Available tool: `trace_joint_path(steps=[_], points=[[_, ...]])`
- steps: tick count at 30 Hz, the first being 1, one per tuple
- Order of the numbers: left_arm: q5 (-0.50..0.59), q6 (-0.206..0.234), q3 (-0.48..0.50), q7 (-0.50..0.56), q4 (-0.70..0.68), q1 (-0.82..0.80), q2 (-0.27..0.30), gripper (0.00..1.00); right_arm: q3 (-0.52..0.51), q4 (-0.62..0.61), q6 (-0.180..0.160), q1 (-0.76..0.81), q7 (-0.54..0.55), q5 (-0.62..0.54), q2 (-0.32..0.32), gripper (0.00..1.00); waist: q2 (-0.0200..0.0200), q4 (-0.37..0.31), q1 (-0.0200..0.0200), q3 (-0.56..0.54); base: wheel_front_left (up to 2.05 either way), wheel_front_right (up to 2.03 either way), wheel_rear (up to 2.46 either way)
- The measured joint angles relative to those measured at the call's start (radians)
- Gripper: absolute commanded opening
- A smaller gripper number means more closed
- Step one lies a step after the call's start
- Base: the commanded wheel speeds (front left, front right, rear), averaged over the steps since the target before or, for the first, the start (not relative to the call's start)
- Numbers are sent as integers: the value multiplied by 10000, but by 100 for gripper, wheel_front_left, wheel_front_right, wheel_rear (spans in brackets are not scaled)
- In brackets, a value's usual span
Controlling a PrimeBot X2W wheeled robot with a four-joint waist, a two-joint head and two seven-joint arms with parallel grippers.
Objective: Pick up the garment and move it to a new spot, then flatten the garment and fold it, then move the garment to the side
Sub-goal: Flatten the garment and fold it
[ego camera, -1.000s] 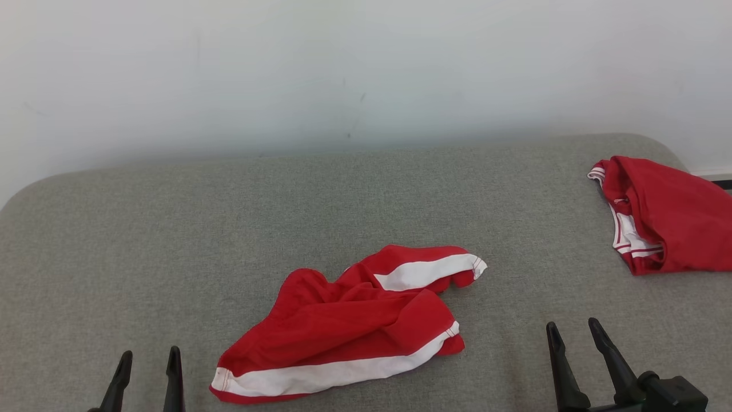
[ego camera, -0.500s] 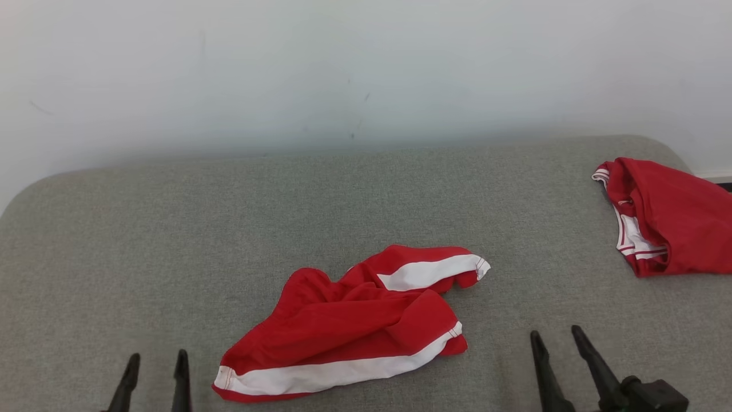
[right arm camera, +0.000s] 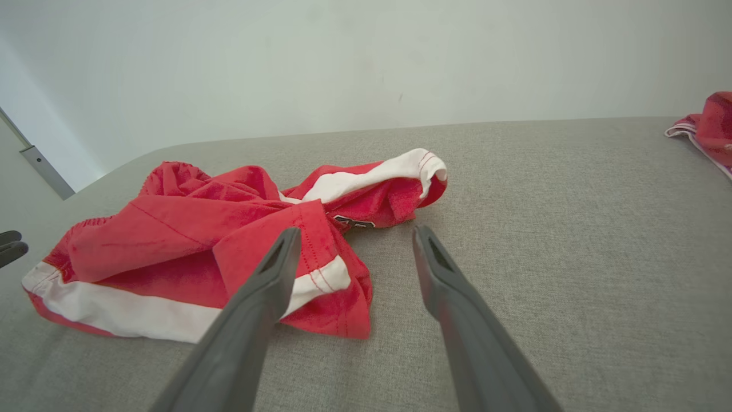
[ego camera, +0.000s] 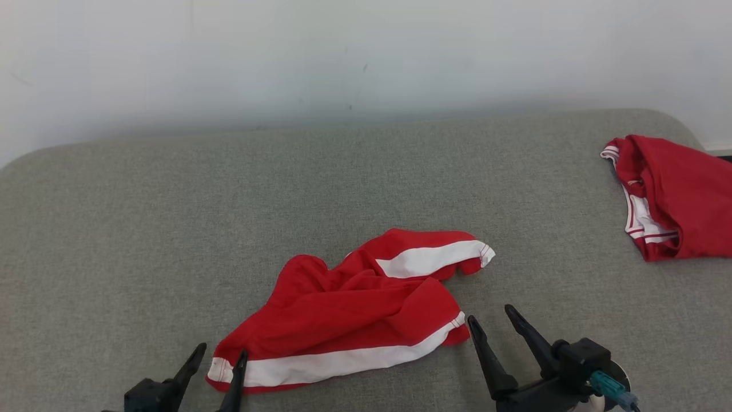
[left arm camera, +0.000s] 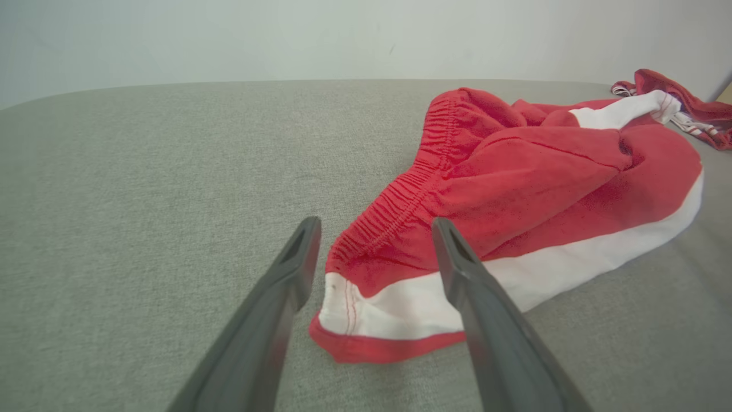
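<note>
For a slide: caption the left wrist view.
Left gripper, jaws open, aimed at the white-banded corner of crumpled red shorts on grey upholstery.

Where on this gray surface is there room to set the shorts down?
Widest bare patch: the surface left of the shorts, back to the wall. Another lies between the shorts and the red garment. Crowded: the near edge, where left fingers and right fingers flank the shorts.

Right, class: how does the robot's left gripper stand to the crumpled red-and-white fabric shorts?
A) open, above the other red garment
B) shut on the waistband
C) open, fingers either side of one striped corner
C: the left gripper is open, with the striped corner of the crumpled red-and-white shorts between its fingers.
</note>
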Motion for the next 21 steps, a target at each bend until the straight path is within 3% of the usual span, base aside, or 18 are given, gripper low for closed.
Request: trace_joint_path(steps=[6, 16, 17, 18, 19, 20, 21], points=[[-531, 0, -663, 0, 1315, -833, 443, 100, 813, 924, 2, -836, 0, 299, 56, 100, 0, -39, 1, 426, 0, 0, 0], [-1143, 0, -1292, 0, 1845, -1232, 510, 100, 1496, 1756, 0, -1445, 2, 966, 324, 100, 1, 38, 0, 829, 0, 0, 0], [-1168, 0, -1371, 0, 1881, -1267, 512, 100, 1534, 1831, 2, -1490, 2, 976, 359, 96, 1, 59, 0, 839, 0, 0, 0], [-1264, 0, -1448, 0, 1923, -1306, 508, 97, 1565, 1889, 2, -1551, 0, 1058, 393, 77, 0, 78, 0, 848, 0, 0, 0], [-1455, 0, -1501, 0, 1964, -1336, 506, 45, 1584, 1939, 2, -1613, 0, 1137, 412, 35, 1, 97, 0, 852, 0, 0, 0], [-1570, 0, -1536, 0, 1973, -1359, 504, 2, 1599, 1996, 2, -1662, 2, 1168, 424, 0, 0, 115, 0, 855, 0, 0, 0], [-1643, 0, -1574, 0, 1977, -1394, 512, 0, 1615, 2040, 2, -1695, 0, 1237, 439, 0, 1, 128, 1, 854, 0, 0, 0]])
